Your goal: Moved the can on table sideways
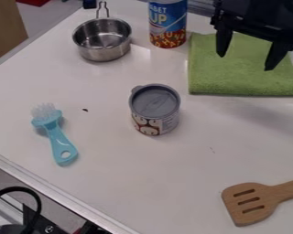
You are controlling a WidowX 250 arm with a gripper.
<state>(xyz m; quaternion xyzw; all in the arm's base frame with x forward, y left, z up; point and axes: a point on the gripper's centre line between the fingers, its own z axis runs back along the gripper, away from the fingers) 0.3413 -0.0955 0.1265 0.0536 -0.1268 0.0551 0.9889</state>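
The gripper (244,62) hangs over the green cloth at the upper right, its two black fingers spread wide with nothing between them. A short can (154,109) with a grey lid stands upright near the middle of the white table, to the lower left of the gripper and apart from it. Behind it, a taller blue and red can (168,23) is upright at the top edge.
The green cloth (241,75) lies below the gripper. A metal cup (102,40) stands at upper left, a blue brush (55,135) lies at left, and a wooden spatula (253,201) at lower right. The table's edge (57,192) runs along the lower left.
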